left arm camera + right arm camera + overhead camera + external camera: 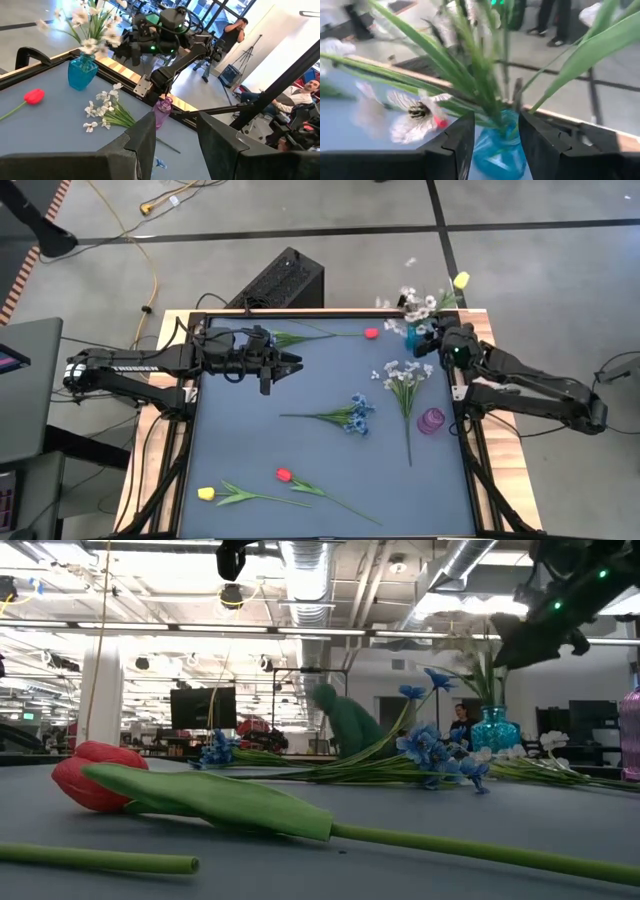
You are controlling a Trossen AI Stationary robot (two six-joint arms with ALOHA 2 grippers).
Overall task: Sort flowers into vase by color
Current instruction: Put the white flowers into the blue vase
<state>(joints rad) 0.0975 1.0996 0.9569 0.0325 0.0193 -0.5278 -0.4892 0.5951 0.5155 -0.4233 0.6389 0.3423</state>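
A blue vase point(413, 336) at the table's far right corner holds white flowers point(418, 304) and a yellow flower point(460, 280). My right gripper point(496, 135) stands open just right of it, level with the stems, nothing between its fingers. A purple vase point(432, 421) stands by the right edge. Flat on the mat lie a white spray point(403, 374), a blue flower point(352, 416), a red flower point(371, 333) at the far edge, and a red flower point(283, 475) and a yellow one point(206, 493) at the near edge. My left gripper point(297, 363) hovers open at the far left.
A raised black frame point(465, 450) runs around the mat. The wide middle of the mat point(250, 430) carries only loose stems. In the low view the near red flower point(95, 775) and its leaf fill the foreground. People show in the room beyond the table.
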